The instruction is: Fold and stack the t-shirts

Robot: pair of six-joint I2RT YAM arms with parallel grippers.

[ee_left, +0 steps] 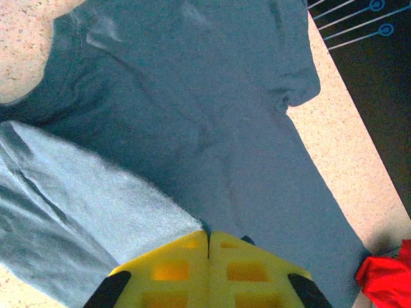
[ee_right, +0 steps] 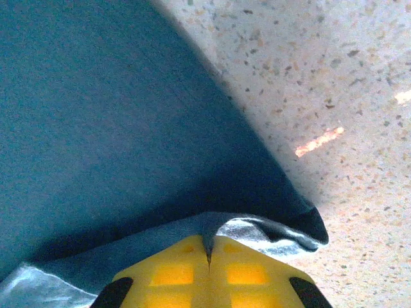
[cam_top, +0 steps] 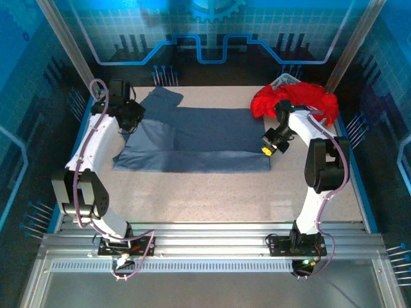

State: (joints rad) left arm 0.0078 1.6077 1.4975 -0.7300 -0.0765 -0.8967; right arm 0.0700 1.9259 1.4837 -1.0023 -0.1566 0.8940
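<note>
You have the blue shirt (cam_top: 205, 135) lying flat in the middle of the counter (cam_top: 212, 199), with its long axis running left to right. Its neck end points left and its bottom hem points right. One sleeve (cam_top: 166, 96) sticks out toward the far side at the left end. Along the near edge a paler band (cam_top: 192, 162) of the same cloth lies folded over on top, running the length of the shirt.

Your left end effector (ee_left: 207, 239) is at the shirt's left end. Its yellow fingers are pressed together, with the edge of the paler folded layer caught at the tips. Your right end effector (ee_right: 208, 244) is at the near right corner by the hem, fingers pressed together and pinching a fold of the blue cloth. That corner is lifted just off the speckled surface.

The red shirt (cam_top: 295, 99) sits in a loose heap at the far right corner, over a white basket (cam_top: 286, 79). It lies just beyond the blue shirt's far right corner, and the right arm's forearm crosses in front of it. The near part of the counter, between the shirt and the arm bases, is bare
</note>
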